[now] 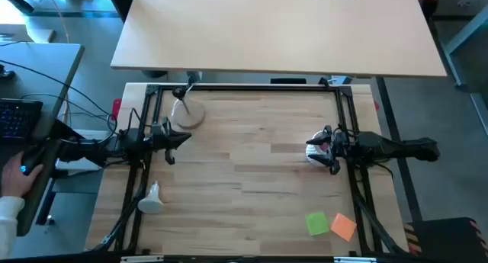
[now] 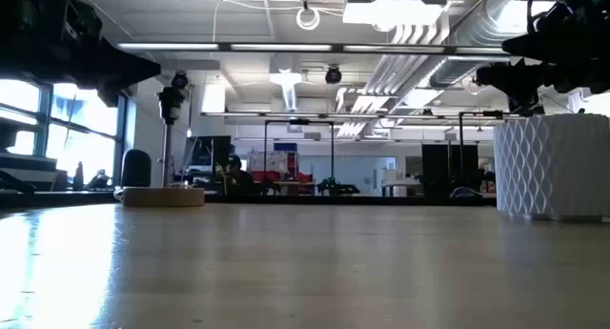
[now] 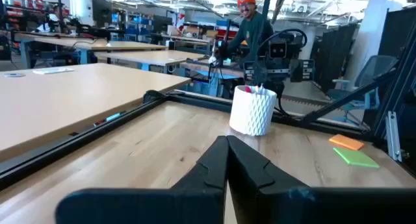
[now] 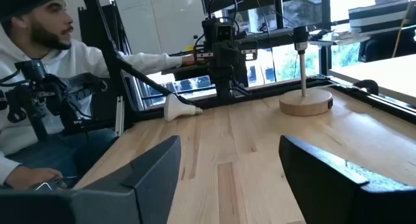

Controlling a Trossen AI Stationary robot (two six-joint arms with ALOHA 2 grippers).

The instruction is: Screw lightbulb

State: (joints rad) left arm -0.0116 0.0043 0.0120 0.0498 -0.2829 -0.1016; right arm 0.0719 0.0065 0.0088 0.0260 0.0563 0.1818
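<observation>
Lightbulb (image 1: 151,200) is lying near the desk (image 1: 252,187) left-front edge, screw end pointing rearward. Mid-desk is lying open. Left gripper (image 1: 185,137) is sitting closed, right gripper (image 1: 311,150) gaping empty.

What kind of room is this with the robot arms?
Probably a robotics lab or workshop. A wooden table sits in a black frame, bare pipes run along the ceiling, and more workbenches fill the big open room behind.
</observation>
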